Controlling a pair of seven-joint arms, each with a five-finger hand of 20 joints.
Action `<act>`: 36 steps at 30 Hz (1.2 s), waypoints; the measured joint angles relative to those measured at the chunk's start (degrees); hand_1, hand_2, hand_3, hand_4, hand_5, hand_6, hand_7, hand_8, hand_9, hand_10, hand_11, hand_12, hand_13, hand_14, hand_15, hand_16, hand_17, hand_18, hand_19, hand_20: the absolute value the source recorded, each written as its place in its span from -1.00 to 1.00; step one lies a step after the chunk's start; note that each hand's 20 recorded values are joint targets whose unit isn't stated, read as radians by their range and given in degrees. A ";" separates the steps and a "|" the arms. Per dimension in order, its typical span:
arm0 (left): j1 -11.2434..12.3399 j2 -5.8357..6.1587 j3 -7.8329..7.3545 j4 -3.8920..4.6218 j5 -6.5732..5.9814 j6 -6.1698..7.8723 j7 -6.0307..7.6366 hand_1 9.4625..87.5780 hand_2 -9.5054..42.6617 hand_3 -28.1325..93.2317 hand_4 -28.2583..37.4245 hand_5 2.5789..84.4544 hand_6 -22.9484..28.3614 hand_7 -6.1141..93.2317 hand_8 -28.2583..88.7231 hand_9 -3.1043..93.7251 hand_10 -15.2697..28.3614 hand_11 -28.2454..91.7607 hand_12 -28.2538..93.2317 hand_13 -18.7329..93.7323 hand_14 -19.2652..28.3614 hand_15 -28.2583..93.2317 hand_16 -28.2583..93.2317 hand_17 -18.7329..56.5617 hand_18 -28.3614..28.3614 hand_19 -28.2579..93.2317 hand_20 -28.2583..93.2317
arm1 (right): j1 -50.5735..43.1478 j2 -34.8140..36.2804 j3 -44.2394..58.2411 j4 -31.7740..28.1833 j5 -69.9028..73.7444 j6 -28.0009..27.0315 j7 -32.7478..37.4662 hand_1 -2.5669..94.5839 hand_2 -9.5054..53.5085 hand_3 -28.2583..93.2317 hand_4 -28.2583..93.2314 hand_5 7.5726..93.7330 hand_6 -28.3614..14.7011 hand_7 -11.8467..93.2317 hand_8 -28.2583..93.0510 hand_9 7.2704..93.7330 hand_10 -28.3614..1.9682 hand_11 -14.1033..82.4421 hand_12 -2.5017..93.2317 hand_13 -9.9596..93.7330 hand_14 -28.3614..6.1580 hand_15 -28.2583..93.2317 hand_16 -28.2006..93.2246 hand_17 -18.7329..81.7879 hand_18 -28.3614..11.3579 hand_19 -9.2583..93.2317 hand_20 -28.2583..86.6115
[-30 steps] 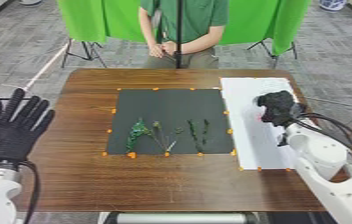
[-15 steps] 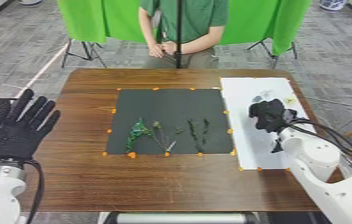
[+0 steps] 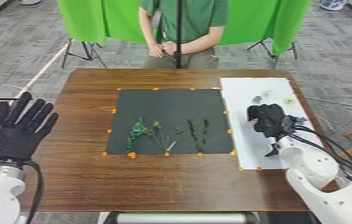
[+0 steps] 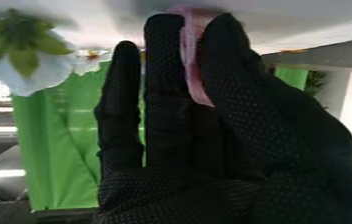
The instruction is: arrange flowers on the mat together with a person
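arms [image 3: 318,186]: white, rounded | gloves [image 3: 14,142]: black, dotted texture | cables [image 3: 38,184]: black

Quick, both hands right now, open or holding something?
Left hand: open, fingers spread, holding nothing.
Right hand: closed on a pink flower, pinched in its fingers over the white sheet.

Green stems [image 3: 138,132] lie on the dark mat [image 3: 168,105], pink petals [image 4: 190,47] in the robot hand [image 3: 272,121].

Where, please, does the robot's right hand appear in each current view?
Head view: right hand over the white sheet, right of the black mat.
Right wrist view: right hand across the middle, pinching a pink petal.
Shared landmark: green curtain, beyond the hand in both.
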 measured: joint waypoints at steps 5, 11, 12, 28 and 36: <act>0.73 0.00 0.02 -0.17 0.00 -0.02 0.02 -0.51 -0.13 0.63 -1.00 -0.02 0.19 -0.69 -0.67 -0.15 0.45 -0.17 -0.42 -0.15 0.53 0.08 -0.68 -0.64 0.54 0.11 -0.29 | 0.43 0.02 -1.49 -2.49 1.08 0.02 -1.48 0.40 -1.00 0.57 -1.00 -0.02 0.53 0.28 -0.64 0.37 0.66 -0.36 -0.04 0.51 0.75 -0.05 0.26 0.02 -0.10 0.32 0.15; 0.75 -0.01 0.26 -0.15 0.00 -0.11 0.43 -0.51 -0.14 0.64 -1.00 -0.02 0.18 -0.69 -0.67 -0.15 0.45 -0.17 -0.42 -0.16 0.50 0.07 -0.69 -0.64 0.54 0.11 -0.29 | 4.51 -0.20 -5.78 -6.88 4.07 -0.26 -5.33 0.38 -1.00 0.60 -1.00 -0.03 0.52 0.24 -0.72 0.33 0.62 -0.32 -0.09 0.49 0.74 -0.08 0.26 0.01 -0.06 0.28 0.13; 0.87 -0.01 0.17 -0.17 -0.03 -0.09 0.63 -0.51 -0.14 0.64 -1.00 -0.02 0.18 -0.69 -0.67 -0.15 0.45 -0.17 -0.42 -0.18 0.49 0.06 -0.69 -0.64 0.54 0.11 -0.29 | 6.24 -0.50 -7.33 -7.01 5.73 -0.96 -6.07 0.38 -1.00 0.60 -1.00 -0.03 0.52 0.25 -0.73 0.33 0.62 -0.31 -0.10 0.49 0.73 -0.08 0.26 0.01 -0.06 0.28 0.13; -0.12 1.88 4.63 0.22 -0.94 0.71 3.34 -0.51 -0.15 0.64 -1.00 -0.03 0.18 -0.69 -0.67 -0.17 0.44 -0.17 -0.42 -0.25 0.41 0.00 -0.68 -0.64 0.50 0.08 -0.30 | 33.04 -21.81 -28.17 2.92 21.28 -17.16 -7.74 0.35 -1.00 0.60 -1.00 -0.05 0.47 0.23 -0.76 0.25 0.52 -0.23 -0.20 0.45 0.71 -0.11 0.23 0.00 -0.03 0.25 0.09; -3.41 3.16 5.71 2.21 -0.91 0.17 3.33 -0.51 -0.15 0.64 -1.00 -0.02 0.18 -0.69 -0.67 -0.16 0.44 -0.17 -0.42 -0.21 0.41 0.00 -0.68 -0.65 0.48 0.06 -0.31 | 34.47 -29.24 -33.02 7.10 17.32 -16.78 -5.97 0.34 -1.00 0.59 -1.00 -0.06 0.45 0.24 -0.87 0.21 0.47 -0.15 -0.28 0.43 0.70 -0.12 0.20 0.01 -0.02 0.24 0.06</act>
